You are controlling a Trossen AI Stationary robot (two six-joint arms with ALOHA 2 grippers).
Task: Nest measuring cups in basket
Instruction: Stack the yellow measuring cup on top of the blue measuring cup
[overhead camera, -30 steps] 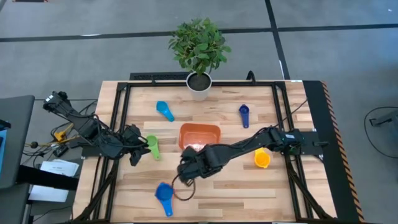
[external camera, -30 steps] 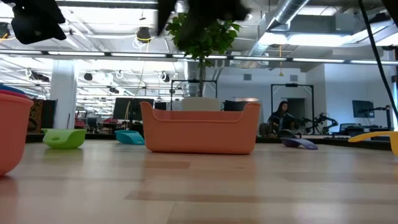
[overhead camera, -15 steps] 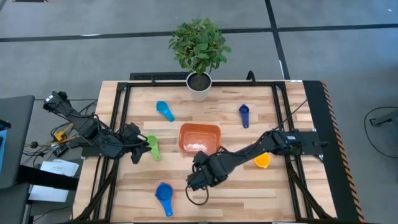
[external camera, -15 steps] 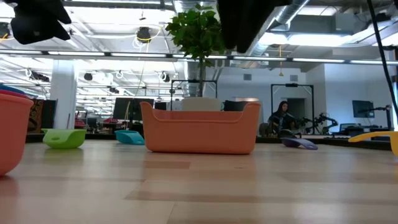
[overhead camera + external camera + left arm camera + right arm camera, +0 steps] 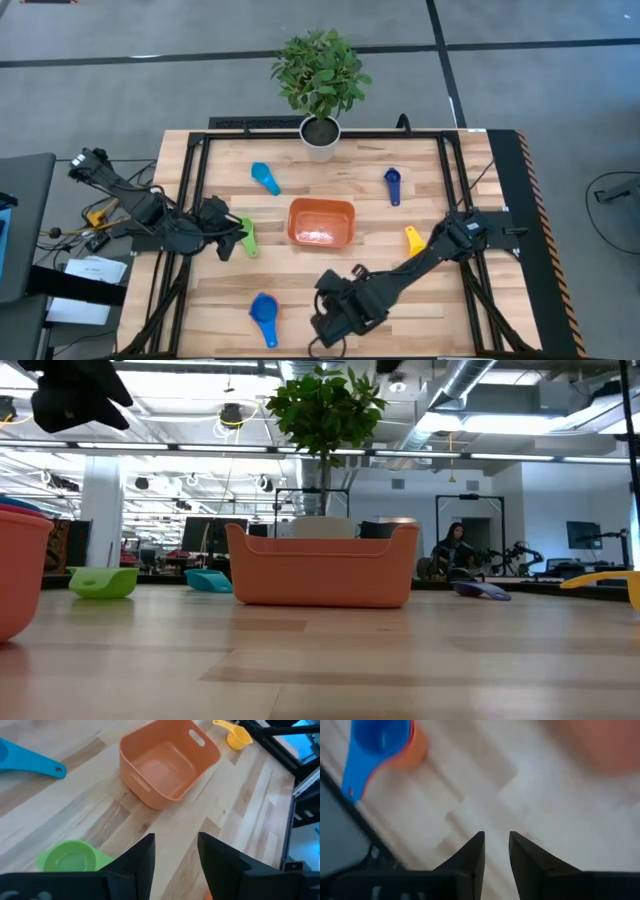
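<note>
We're seeing the table (image 5: 420, 300) w/ the orange basket (image 5: 321, 222) sitting mid-table, empty. Right claw (image 5: 333, 322) is hanging well above the table near the front edge, fingers a narrow gap apart, holding nothing; the blue cup (image 5: 263, 314) is lying just beside it. Left claw (image 5: 228, 240) is hovering by the green cup (image 5: 245, 236), fingers slightly apart, empty. Yellow cup (image 5: 415, 239), navy cup (image 5: 392, 183) & light blue cup (image 5: 265, 177) are lying scattered around the basket, none inside.

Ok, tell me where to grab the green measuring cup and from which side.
Grip the green measuring cup by its flat handle, coming straight down from above. It lies upright on the table, bowl opening upward, right beside the left gripper; the handle probably fits between fingers better than the round bowl.
</note>
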